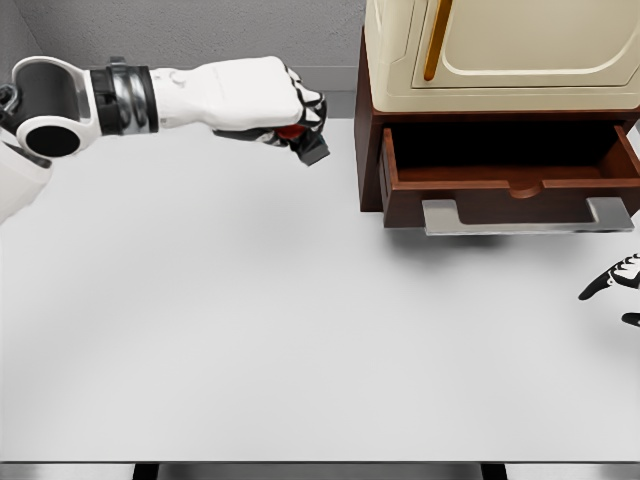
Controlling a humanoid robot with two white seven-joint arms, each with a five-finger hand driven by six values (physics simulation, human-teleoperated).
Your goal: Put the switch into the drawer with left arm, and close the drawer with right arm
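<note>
My left hand [290, 122] hangs above the table at the upper middle, fingers curled around the switch [306, 143], a dark grey device with a red part showing between the fingers. It is held left of the brown drawer [510, 185], which stands pulled open with a grey handle [527, 217] across its front. The drawer's dark inside shows nothing in it. Only the black fingertips of my right hand [612, 282] show at the right edge, spread and holding nothing, below and right of the handle.
The drawer belongs to a brown cabinet [369, 150] with a cream appliance [500, 50] on top, at the back right. The white table [250, 320] runs to a front edge at the bottom. A grey wall lies behind.
</note>
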